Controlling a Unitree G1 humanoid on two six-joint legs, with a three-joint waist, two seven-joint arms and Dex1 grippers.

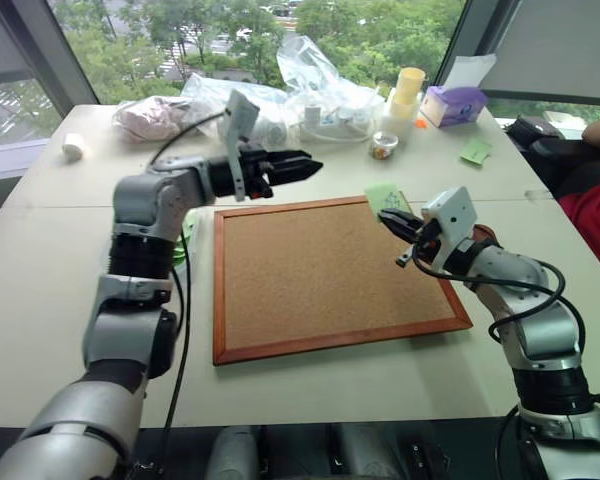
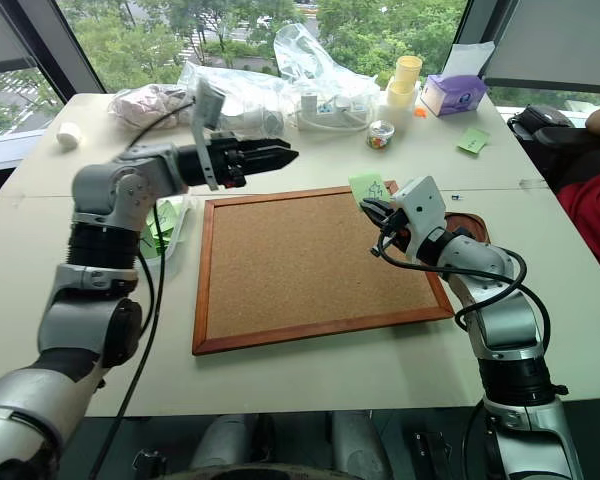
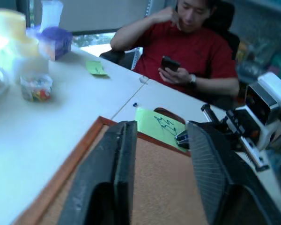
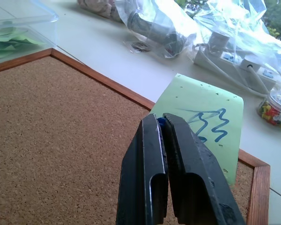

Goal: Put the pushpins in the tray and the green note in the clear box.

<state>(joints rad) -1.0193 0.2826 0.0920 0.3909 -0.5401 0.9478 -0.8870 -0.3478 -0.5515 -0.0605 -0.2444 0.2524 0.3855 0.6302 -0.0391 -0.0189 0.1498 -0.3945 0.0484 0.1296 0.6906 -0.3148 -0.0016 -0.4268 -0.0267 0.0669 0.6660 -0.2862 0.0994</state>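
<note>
Right gripper [image 4: 163, 123], fingers pressed together over the far right corner of the corkboard [image 1: 320, 275]. A blue speck shows at the tips; it appears to be a pushpin [image 4: 160, 121] pinched there, though it is too small to be sure. Just beyond the tips stands the green note [image 4: 203, 119], a pale square with a blue scribble, held up in the air well above the board's frame; whether the pin runs through the paper cannot be told.

Left gripper [image 1: 302, 166], fingers spread and empty, level above the board's far edge, pointing toward the note. Between its fingers, the note [image 3: 160, 127] lies ahead and well apart.

The tray [image 2: 472, 222], a dark wooden dish, sits close behind the right gripper. The clear box [image 4: 18, 21], already holding green notes, lies beside the board's left edge.

Handling: the note is thin, limp and nearly weightless, likely to flutter or crease; take it flat across a free edge. The pin is hard, tiny and slippery; grip its head squarely.
</note>
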